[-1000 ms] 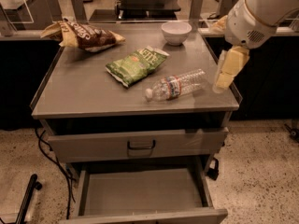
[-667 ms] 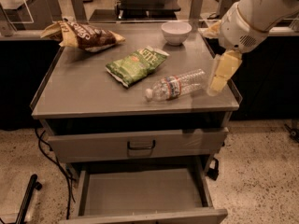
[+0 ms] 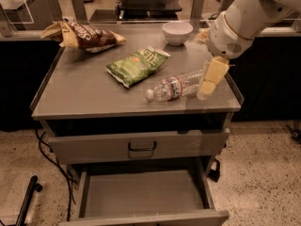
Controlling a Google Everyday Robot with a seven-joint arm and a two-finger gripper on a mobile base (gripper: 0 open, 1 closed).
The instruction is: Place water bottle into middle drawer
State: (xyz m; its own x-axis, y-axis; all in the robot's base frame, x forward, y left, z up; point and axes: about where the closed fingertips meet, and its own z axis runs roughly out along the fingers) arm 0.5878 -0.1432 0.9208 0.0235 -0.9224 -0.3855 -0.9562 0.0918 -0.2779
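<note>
My gripper (image 3: 208,83) has slid left, above the water bottle (image 3: 175,86) lying on the counter (image 3: 84,91). The fingers are fully open; nothing held. Middle drawer (image 3: 141,194) waits open below.

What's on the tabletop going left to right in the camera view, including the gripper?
Brown chip bag → green chip bag → water bottle → gripper, above the bottle's right end. The white bowl sits farther back, overlapping the bottle's span.
</note>
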